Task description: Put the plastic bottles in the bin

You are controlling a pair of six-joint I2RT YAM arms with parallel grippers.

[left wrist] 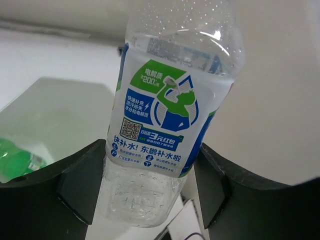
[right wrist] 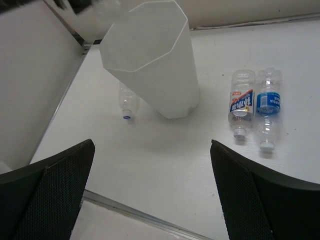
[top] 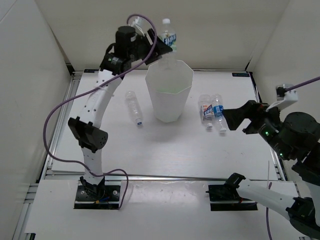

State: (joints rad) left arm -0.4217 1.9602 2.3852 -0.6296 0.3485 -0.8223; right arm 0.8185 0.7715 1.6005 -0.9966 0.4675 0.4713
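You're looking down on a white table [top: 175,150] boxed in on three sides by plain off-white panels. The left wall [top: 25,100] stands along the table's left edge, the back wall [top: 220,30] rises behind its far edge, and the right wall [top: 295,40] closes off its right side. A silver metal rail [top: 165,176] runs along the table's near edge. Just in front of that rail lies a white board [top: 165,210]. The light is soft and even, and shadows on the table are faint.
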